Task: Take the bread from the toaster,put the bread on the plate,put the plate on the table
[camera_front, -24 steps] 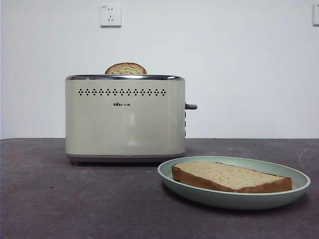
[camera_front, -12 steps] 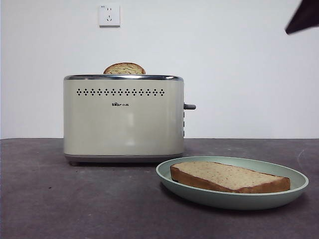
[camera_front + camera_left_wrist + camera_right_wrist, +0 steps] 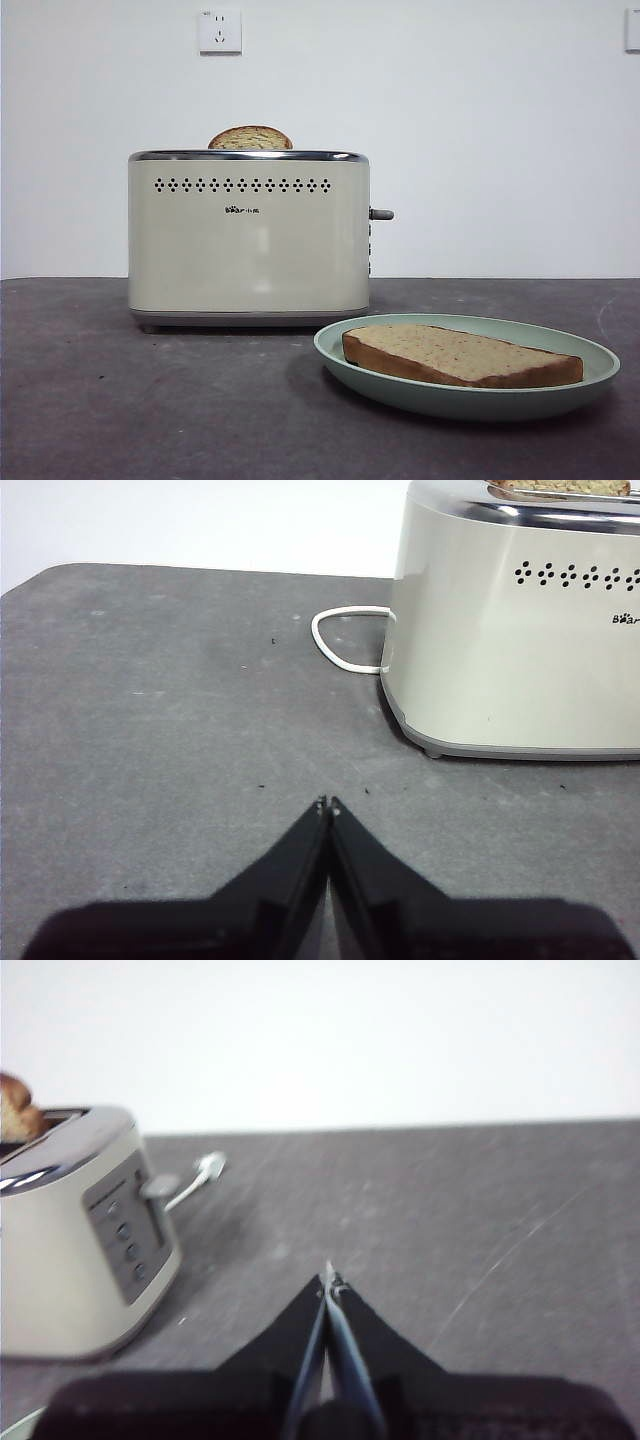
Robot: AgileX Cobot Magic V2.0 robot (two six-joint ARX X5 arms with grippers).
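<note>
The bread (image 3: 460, 355) lies flat in the mint green plate (image 3: 470, 402), which rests on the dark grey table (image 3: 150, 400) in front of and to the right of the cream toaster (image 3: 250, 240). A second domed slice (image 3: 250, 138) pokes out of the toaster's slot. My left gripper (image 3: 327, 803) is shut and empty, low over bare table beside the toaster (image 3: 520, 630). On the toaster's (image 3: 70, 1240) lever side, my right gripper (image 3: 328, 1275) hangs shut and empty above the table. Neither gripper shows in the front view.
A white power cable (image 3: 340, 640) loops on the table behind the toaster, and its plug (image 3: 205, 1170) lies near the back edge. A wall socket (image 3: 220, 30) sits high on the white wall. Crumbs dot the tabletop.
A dark arm tip that stood in the top right corner of the front view half a second ago has gone out of view. Bread, plate and toaster stay put.
</note>
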